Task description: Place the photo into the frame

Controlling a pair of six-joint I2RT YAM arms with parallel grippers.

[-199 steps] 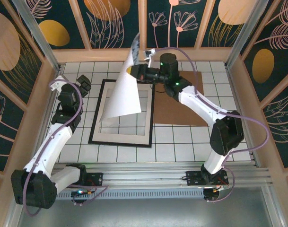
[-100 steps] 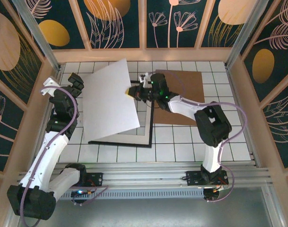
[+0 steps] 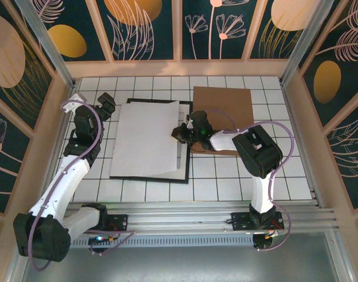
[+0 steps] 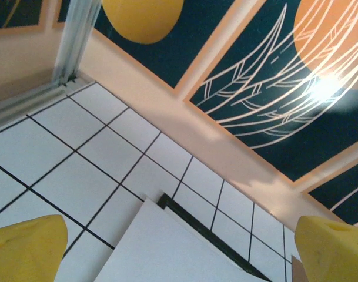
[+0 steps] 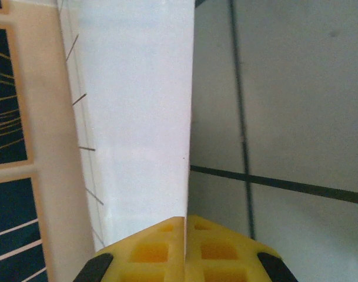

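Photo (image 3: 146, 140) lies white back up across the frame (image 3: 149, 178), its right edge pinched by the right gripper (image 3: 180, 133); left gripper (image 3: 106, 106), fingers spread, hovers by the frame's far-left corner.

Overhead downward, wrists apart, only right holding photo (image 3: 144, 140)

You have one photo (image 3: 146, 138), one frame (image 3: 148, 178) and one board (image 3: 226, 103) in front of you. The photo and frame share one spot, and the board lies at their 2 o'clock. You have two grippers: the left gripper (image 3: 106, 106) at the photo's 10 o'clock and the right gripper (image 3: 180, 133) at its 3 o'clock.
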